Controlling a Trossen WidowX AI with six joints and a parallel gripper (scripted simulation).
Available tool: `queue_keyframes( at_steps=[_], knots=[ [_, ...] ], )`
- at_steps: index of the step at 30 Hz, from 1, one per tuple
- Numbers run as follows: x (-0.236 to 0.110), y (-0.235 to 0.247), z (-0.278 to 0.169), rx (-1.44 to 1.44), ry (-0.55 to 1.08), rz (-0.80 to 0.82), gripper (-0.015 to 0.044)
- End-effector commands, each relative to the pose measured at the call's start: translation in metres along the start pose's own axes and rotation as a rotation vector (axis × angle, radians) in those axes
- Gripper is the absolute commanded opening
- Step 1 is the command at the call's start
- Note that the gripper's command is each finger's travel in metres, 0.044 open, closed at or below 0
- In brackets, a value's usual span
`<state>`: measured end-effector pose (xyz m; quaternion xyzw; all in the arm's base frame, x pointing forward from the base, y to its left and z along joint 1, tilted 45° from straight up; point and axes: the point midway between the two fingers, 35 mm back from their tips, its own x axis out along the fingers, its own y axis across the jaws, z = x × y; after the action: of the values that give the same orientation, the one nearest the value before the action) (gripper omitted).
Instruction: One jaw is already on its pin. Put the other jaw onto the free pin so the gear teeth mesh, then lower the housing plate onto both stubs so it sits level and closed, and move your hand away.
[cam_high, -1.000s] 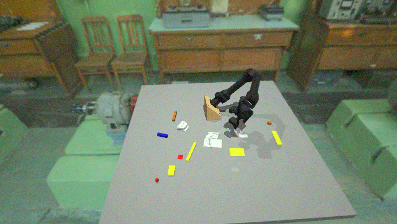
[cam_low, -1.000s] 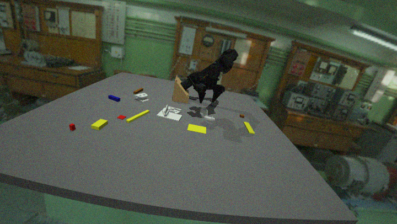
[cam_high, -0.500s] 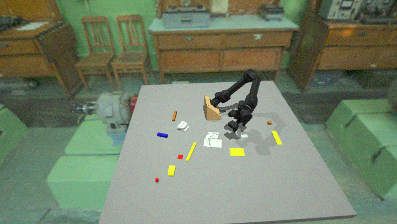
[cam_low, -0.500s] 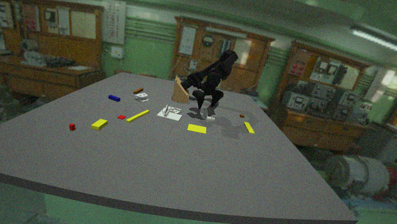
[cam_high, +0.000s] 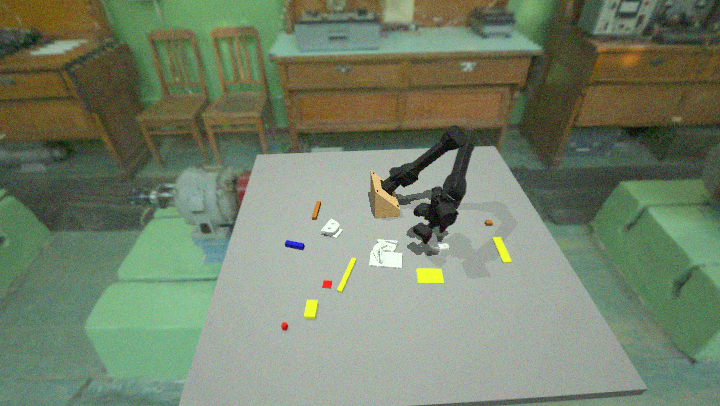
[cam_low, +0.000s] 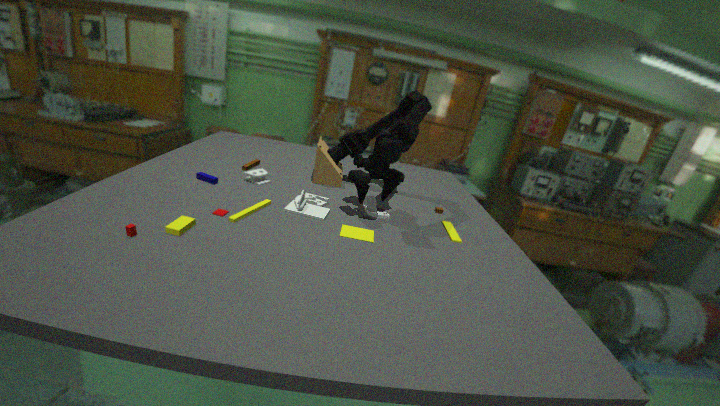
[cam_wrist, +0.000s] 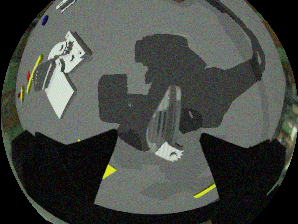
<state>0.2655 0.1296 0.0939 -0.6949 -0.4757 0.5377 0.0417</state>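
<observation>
From my feeds I see a plain grey desk (cam_high: 403, 342) (cam_low: 312, 302) carrying the loose jaw (cam_high: 443, 246) (cam_low: 382, 214) (cam_wrist: 169, 151), lying flat. The white base with the mounted jaw (cam_high: 393, 260) (cam_low: 315, 210) (cam_wrist: 60, 95) rests near it, and the white housing plate (cam_high: 331, 227) (cam_low: 257, 174) lies farther off. I also make out a blue bar (cam_high: 294, 245) (cam_low: 206, 177) (cam_wrist: 45, 20), a yellow rectangle (cam_high: 430, 275) (cam_low: 356, 233) (cam_wrist: 108, 171) and a thin red square (cam_high: 327, 284) (cam_low: 220, 212), all apart from one another.
</observation>
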Motion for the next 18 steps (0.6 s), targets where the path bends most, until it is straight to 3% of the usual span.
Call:
queue_keyframes(
  at_steps=[1,18],
  knots=[
    [0.009,-0.001,0.003,0.01,-0.007,-0.009,0.044],
    [0.032,-0.003,0.004,0.01,-0.005,-0.011,0.044]
  ],
)
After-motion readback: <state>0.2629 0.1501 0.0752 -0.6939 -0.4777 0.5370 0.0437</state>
